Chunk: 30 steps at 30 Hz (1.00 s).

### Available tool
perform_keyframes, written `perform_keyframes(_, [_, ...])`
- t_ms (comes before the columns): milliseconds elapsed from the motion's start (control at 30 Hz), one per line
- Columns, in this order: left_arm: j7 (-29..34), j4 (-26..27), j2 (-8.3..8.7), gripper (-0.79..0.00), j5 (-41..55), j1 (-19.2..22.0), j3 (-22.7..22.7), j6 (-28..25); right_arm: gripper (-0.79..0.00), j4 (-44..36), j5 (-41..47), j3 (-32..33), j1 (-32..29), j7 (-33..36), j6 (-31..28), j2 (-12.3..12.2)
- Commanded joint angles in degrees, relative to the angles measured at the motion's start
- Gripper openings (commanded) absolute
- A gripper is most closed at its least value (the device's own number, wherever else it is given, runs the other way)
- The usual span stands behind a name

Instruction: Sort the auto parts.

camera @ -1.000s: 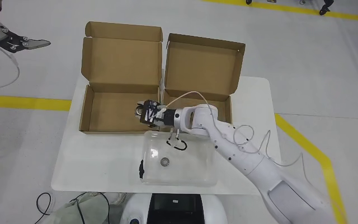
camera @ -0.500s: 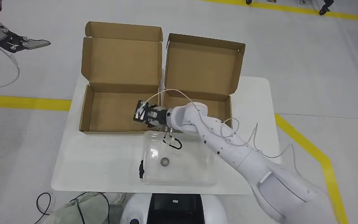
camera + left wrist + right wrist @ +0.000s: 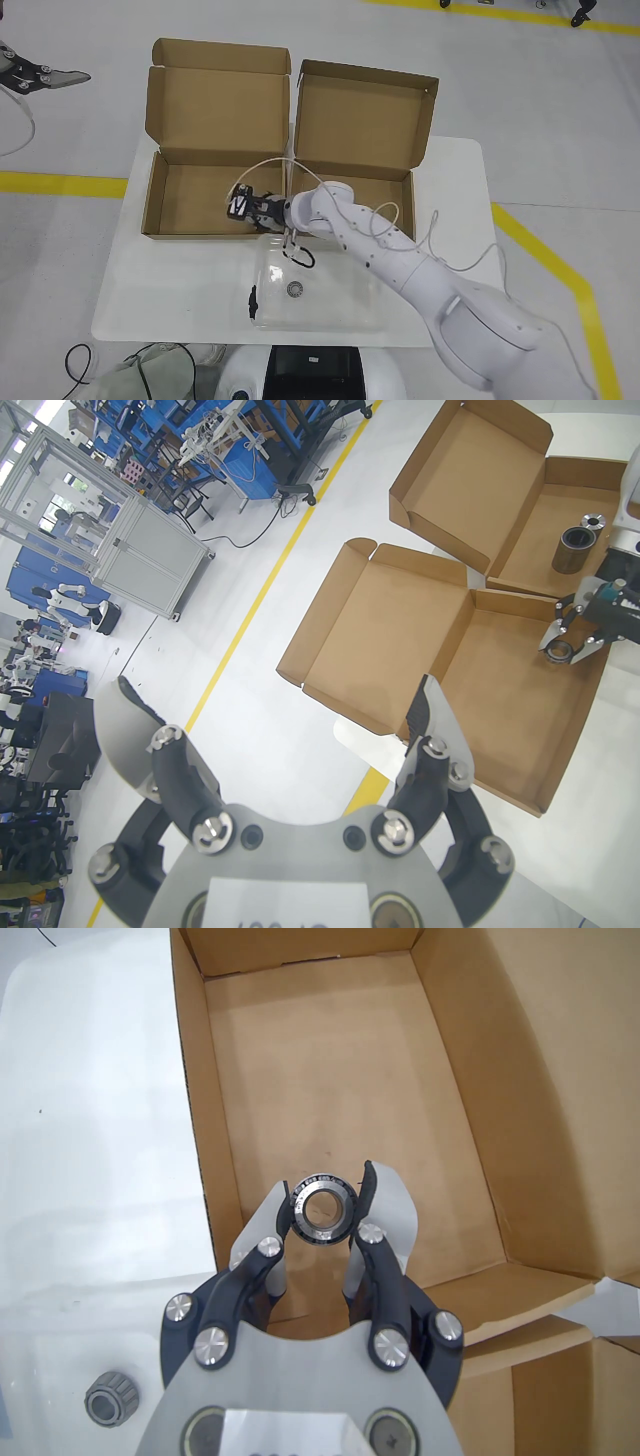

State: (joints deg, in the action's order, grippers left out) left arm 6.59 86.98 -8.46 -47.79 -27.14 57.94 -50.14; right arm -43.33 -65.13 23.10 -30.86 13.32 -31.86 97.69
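My right gripper point(image 3: 326, 1179) is shut on a small steel bearing ring point(image 3: 322, 1215), holding it by its outer rim. It hangs well above the floor of the left cardboard box point(image 3: 320, 1078), near that box's front right corner. The top view puts the right gripper point(image 3: 238, 204) over the left box point(image 3: 190, 195). In the left wrist view the right gripper point(image 3: 567, 650) and the ring point(image 3: 559, 651) show farther off. My left gripper point(image 3: 274, 690) is open and holds nothing, out over the floor left of the table, where the top view shows the left gripper point(image 3: 60, 75).
The right cardboard box point(image 3: 530, 565) holds a dark sleeve point(image 3: 572, 550) and a small silver bush point(image 3: 592, 521). A clear tray point(image 3: 350, 310) at the table's front holds a roller bearing point(image 3: 295, 289) and a small black part point(image 3: 252, 300).
The right gripper has carried the bearing ring leftward, from the boxes' shared wall farther over the left box. The left arm has stayed put.
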Motion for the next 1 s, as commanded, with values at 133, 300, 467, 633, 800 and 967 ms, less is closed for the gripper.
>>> perform_keyframes(133, [0.0,0.0,0.0,0.0,0.0,0.0,0.0,0.0,-0.533,4.4,-0.5,-0.3,1.0,-2.1,1.2,2.0])
perform_keyframes(300, [0.0,0.0,0.0,0.0,0.0,0.0,0.0,0.0,-0.369,6.5,-1.7,-0.3,1.6,-3.5,2.6,3.3])
perform_keyframes(467, [0.0,0.0,0.0,0.0,0.0,0.0,0.0,0.0,-0.329,7.1,-2.8,-0.1,2.2,-4.5,3.1,4.1])
perform_keyframes(633, [0.0,0.0,0.0,0.0,0.0,0.0,0.0,0.0,-0.376,5.3,-3.7,0.9,2.3,-7.0,2.3,4.0])
perform_keyframes(800, [0.0,0.0,0.0,0.0,0.0,0.0,0.0,0.0,-0.354,1.6,-4.8,2.4,1.3,-8.4,0.8,3.1])
perform_keyframes(967, [0.0,0.0,0.0,0.0,0.0,0.0,0.0,0.0,-0.32,-3.7,-5.7,5.1,-0.6,-9.4,-0.6,1.1])
